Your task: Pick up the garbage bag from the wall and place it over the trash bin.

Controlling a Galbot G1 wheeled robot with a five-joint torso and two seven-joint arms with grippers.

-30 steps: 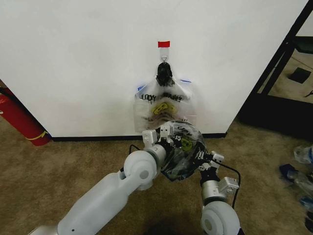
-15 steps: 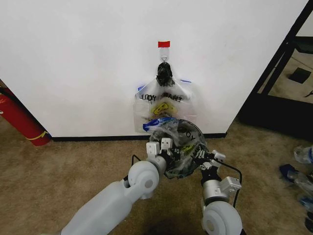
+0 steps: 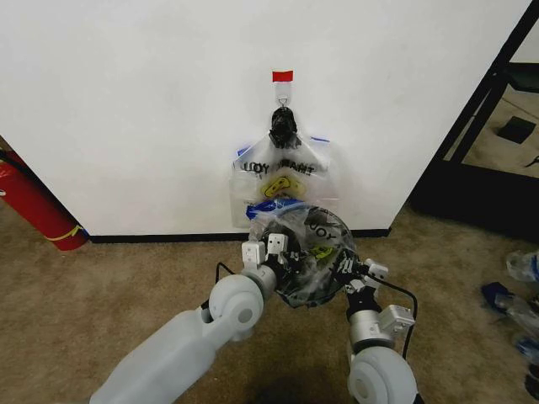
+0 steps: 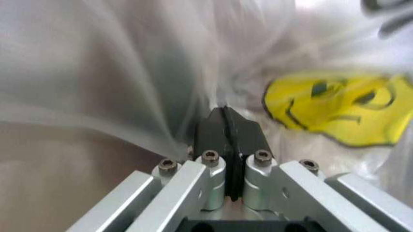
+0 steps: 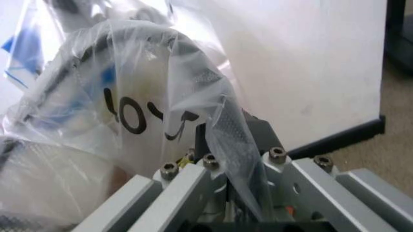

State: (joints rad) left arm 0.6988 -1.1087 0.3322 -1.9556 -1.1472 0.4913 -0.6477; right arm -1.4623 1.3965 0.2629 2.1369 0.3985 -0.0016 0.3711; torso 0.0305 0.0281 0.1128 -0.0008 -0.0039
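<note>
The garbage bag (image 3: 324, 240), clear plastic with black lettering and a yellow smiley, lies stretched over the top of the trash bin (image 3: 296, 290), a round black mesh basket standing on the carpet against the wall (image 3: 126, 109). My left gripper (image 3: 268, 249) sits at the bin's left rim, shut on a fold of the bag's film (image 4: 193, 96) beside the smiley (image 4: 335, 113). My right gripper (image 3: 349, 271) holds the right rim, its fingers (image 5: 255, 130) closed on film draped over the mesh rim (image 5: 193, 50).
A bunch of matching bags (image 3: 282, 177) hangs from a black knot (image 3: 283, 126) under a red tape strip (image 3: 282, 76). A red fire extinguisher (image 3: 34, 206) leans at the left. A black frame (image 3: 493, 109) and plastic litter (image 3: 520, 265) are at the right.
My left gripper has shifted a little left and toward me along the rim, drawing the bag's film wider over the bin. The right gripper has stayed in place.
</note>
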